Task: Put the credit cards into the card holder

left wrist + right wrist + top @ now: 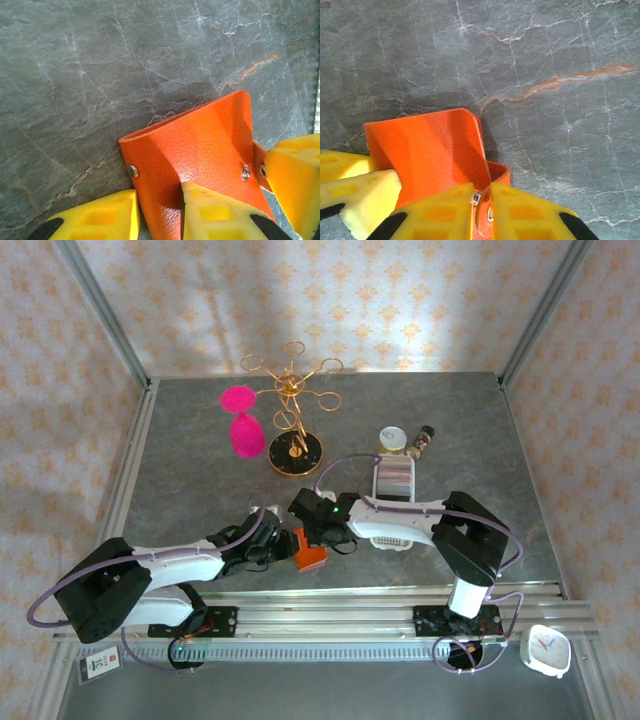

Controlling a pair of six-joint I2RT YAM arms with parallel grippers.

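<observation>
Grey marble table, holder near the front edge: left gripper pinches one flap, right gripper the other. Opening stage, I'd say; cards seem to wait in the tray behind.

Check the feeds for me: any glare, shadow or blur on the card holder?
Top external: table evenly lit, bright patch on the back wall, card holder small but sharp. Left wrist: leather grain crisp, dark shadow across it beside a bright sheen. Right wrist: light and dark bands across the flap, no glare.
</observation>
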